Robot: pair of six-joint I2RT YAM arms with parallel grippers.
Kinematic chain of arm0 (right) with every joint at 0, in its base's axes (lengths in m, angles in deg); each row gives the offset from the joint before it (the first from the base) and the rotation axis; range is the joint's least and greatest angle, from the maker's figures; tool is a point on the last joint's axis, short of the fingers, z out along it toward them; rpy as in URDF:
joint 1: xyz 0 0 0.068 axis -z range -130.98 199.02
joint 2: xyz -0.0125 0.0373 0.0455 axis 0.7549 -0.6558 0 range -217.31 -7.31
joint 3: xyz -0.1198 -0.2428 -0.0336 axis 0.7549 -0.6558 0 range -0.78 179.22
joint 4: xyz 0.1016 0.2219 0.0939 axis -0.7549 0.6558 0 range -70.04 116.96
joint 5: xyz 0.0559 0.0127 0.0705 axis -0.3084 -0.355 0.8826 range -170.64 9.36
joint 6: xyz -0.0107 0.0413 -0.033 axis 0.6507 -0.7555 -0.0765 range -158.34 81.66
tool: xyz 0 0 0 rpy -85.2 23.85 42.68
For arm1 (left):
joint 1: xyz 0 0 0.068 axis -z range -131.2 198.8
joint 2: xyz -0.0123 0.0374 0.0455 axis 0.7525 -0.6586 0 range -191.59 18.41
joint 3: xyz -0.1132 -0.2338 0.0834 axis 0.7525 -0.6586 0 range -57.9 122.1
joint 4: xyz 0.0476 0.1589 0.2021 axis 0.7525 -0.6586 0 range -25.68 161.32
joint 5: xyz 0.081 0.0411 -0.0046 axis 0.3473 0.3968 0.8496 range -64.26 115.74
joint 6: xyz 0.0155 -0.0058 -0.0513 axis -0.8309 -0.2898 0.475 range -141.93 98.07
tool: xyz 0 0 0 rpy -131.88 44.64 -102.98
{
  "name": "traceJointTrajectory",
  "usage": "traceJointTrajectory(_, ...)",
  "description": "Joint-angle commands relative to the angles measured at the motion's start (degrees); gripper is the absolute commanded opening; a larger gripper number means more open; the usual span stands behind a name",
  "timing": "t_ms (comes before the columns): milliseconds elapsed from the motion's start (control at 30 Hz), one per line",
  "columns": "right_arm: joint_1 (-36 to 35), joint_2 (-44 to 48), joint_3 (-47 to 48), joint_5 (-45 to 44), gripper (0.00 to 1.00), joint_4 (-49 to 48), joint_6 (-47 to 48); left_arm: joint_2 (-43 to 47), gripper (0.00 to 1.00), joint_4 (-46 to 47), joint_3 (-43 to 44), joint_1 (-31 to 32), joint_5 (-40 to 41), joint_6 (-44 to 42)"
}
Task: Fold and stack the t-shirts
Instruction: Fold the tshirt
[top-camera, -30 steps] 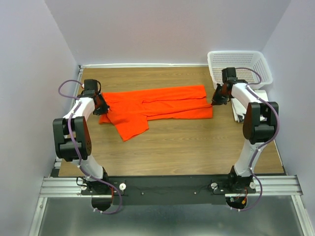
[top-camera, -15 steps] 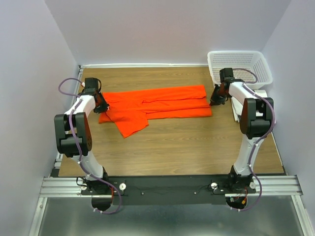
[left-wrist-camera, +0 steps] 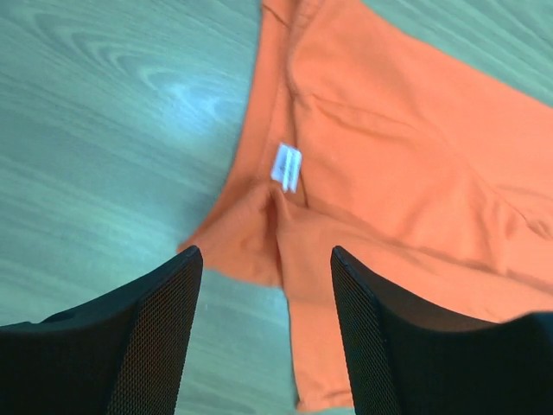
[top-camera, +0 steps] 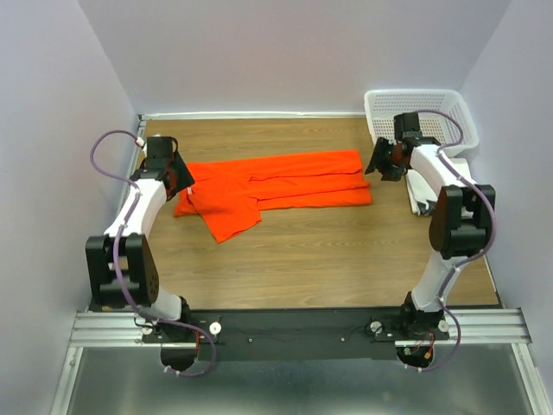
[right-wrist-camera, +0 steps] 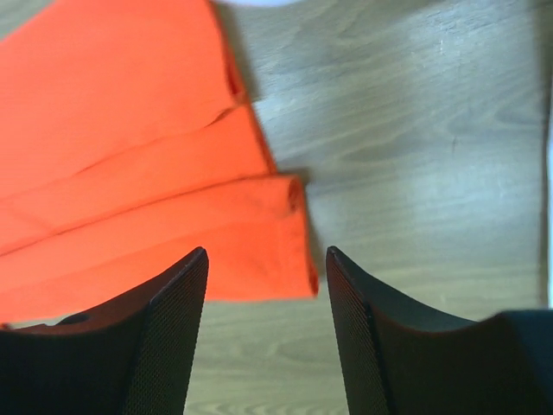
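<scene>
Partly folded lengthwise, the shirt (top-camera: 285, 181) lies flat; left gripper (left-wrist-camera: 263, 259) and right gripper (right-wrist-camera: 266, 255) hang parted, empty, at its ends; crosswise folds and stacking remain.

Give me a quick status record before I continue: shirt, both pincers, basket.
t-shirt: orange-red, lying on the table, folded into a long band, one sleeve sticking out at the near left
left pincer: open, over the shirt's left end, holding nothing
right pincer: open, over the shirt's right end, holding nothing
basket: white mesh, far right corner of the table
</scene>
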Motion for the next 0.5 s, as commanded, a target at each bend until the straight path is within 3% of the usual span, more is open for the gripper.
traceJointTrajectory(0,-0.92,7.61,-4.32,2.32,0.66,-0.55,1.63,7.11,0.69,-3.46,-4.83,7.19,5.08,0.52)
traceJointTrajectory(167,-3.38,12.98,-11.51,3.55,0.68,-0.64,1.54,10.98,0.69,-5.75,-14.04,18.62,5.52,4.83)
traceJointTrajectory(467,-4.88,17.82,-19.0,4.69,0.68,-1.43,1.54,6.96,0.55,-4.09,-18.1,26.9,6.13,9.32)
